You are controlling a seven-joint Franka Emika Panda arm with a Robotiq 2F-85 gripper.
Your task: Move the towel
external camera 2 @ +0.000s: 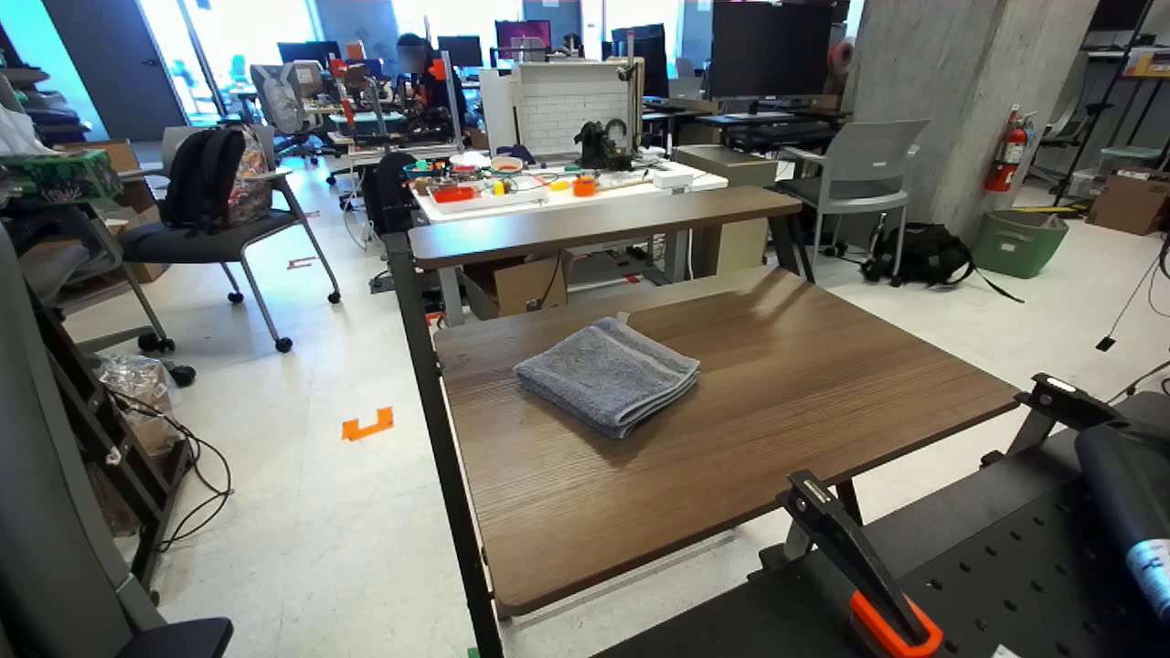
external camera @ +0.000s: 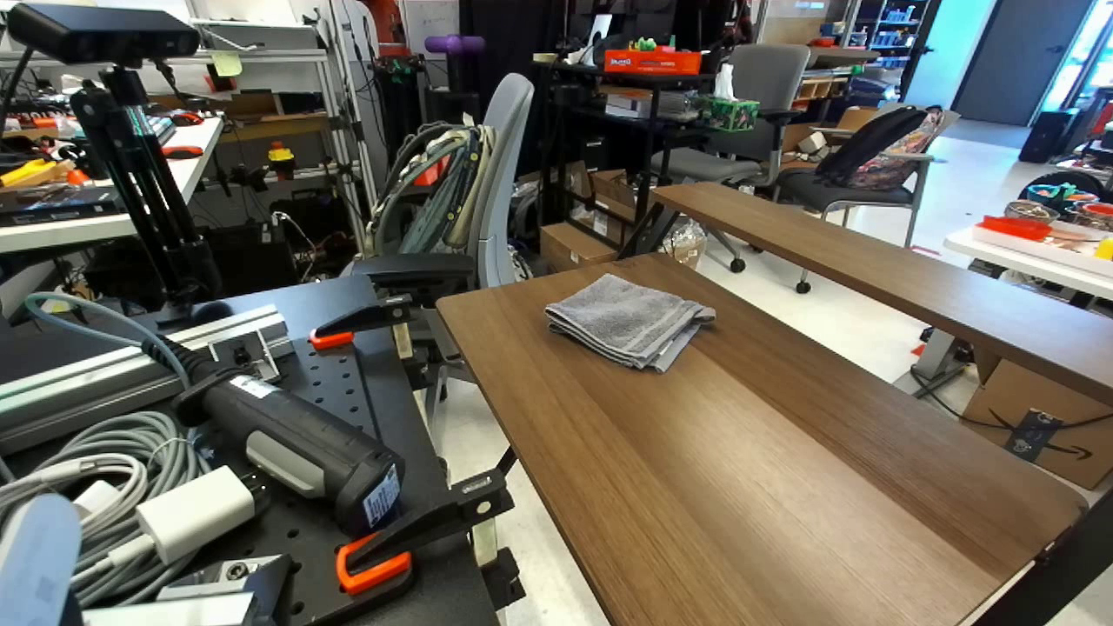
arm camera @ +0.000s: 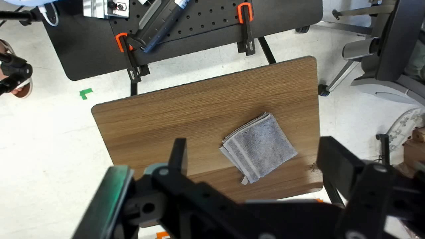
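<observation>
Towel [arm camera: 260, 147] lies folded, pale tag [arm camera: 244, 180] protruding.

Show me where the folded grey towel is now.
In the wrist view, the folded grey cloth towel lies toward the right end of the brown wood-grain tabletop, framed by the open black gripper.

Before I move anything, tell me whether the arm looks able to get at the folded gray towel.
Probably yes: the tool is open and faces down toward the towel, which lies uncovered on the brown table with nothing visible between, though the distance is unclear.
</observation>
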